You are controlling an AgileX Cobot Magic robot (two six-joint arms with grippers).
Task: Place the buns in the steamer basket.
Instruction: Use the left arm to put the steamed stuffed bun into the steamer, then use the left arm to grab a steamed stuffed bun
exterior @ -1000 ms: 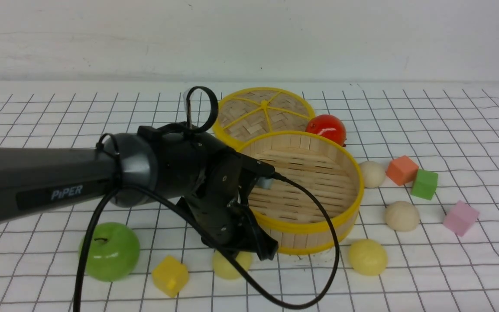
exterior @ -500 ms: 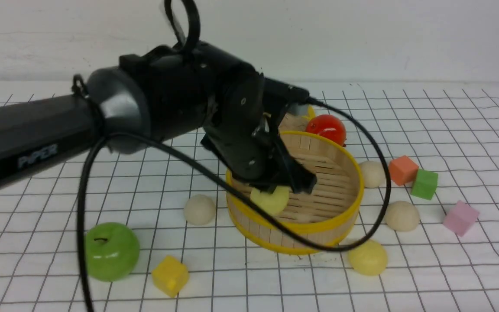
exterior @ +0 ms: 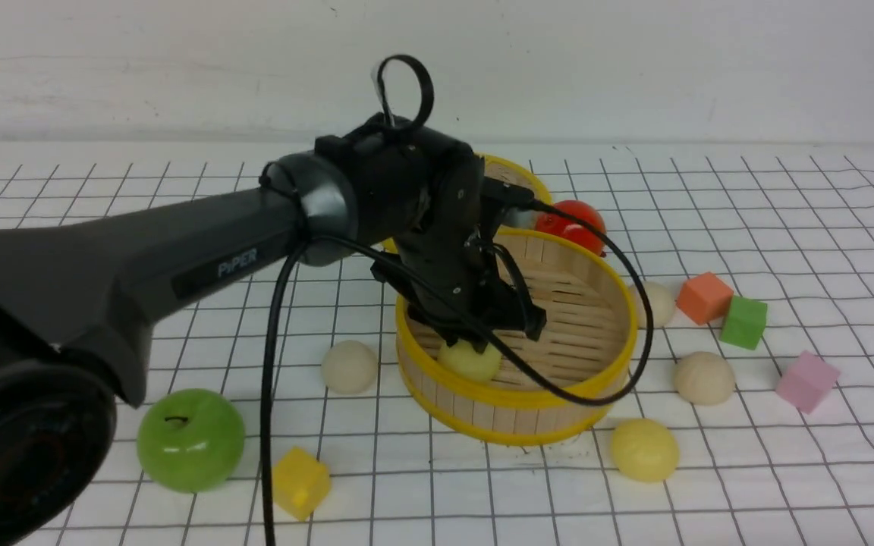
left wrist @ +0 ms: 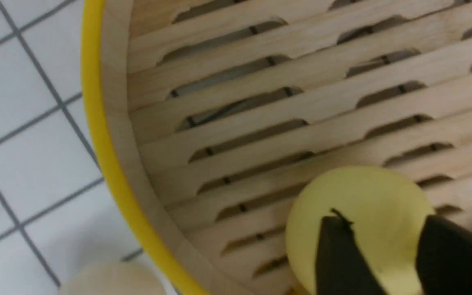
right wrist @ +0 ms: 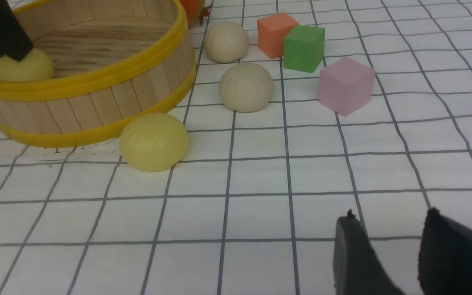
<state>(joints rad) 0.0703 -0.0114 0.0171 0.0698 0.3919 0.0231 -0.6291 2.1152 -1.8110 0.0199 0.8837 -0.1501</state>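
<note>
The steamer basket [exterior: 528, 406] stands mid-table. One pale yellow bun [exterior: 470, 360] lies on its slatted floor near the left wall [left wrist: 96, 102]. My left gripper [exterior: 492, 334] hangs just above that bun [left wrist: 359, 205], open [left wrist: 383, 219], fingers astride its top. A second yellow bun [exterior: 644, 450] rests against the basket's front right. Cream buns lie left of the basket [exterior: 349, 366] and to its right [exterior: 703, 377], [exterior: 657, 303]. My right gripper [right wrist: 389, 216] is open over bare table, nothing between its fingers, well short of the yellow bun [right wrist: 154, 141].
The woven lid [exterior: 513, 171] and a red tomato [exterior: 577, 220] sit behind the basket. A green apple [exterior: 190, 440] and yellow cube [exterior: 300, 481] lie front left. Orange [exterior: 704, 297], green [exterior: 743, 321] and pink [exterior: 806, 381] cubes stand at the right.
My left arm lifted a yellow bun from the table in front of the basket, swung it over the rim and lowered it; its fingers have now spread and the bun lies on the floor.
</note>
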